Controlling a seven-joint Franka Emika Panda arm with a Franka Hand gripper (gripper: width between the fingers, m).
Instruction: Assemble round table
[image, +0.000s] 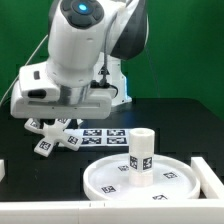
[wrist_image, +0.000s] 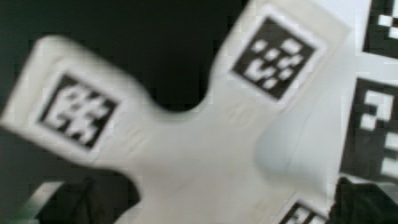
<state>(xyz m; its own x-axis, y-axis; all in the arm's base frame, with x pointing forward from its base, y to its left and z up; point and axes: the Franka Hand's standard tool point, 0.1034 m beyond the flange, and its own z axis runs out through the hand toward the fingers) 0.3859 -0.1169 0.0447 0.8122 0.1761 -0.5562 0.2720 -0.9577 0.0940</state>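
The white cross-shaped base lies on the black table at the exterior view's left, directly under my gripper. In the wrist view the base fills the blurred frame, two of its tags showing whole and part of a third. My gripper is open and straddles one arm of the base, with a dark finger on each side. A sliver of the marker board shows between the arm and the other finger. The round disc lies at the front right, and the short leg stands upright on it.
The marker board lies just right of the base in the exterior view, and its tags show in the wrist view. A white bracket stands at the right edge. A white rail runs along the front.
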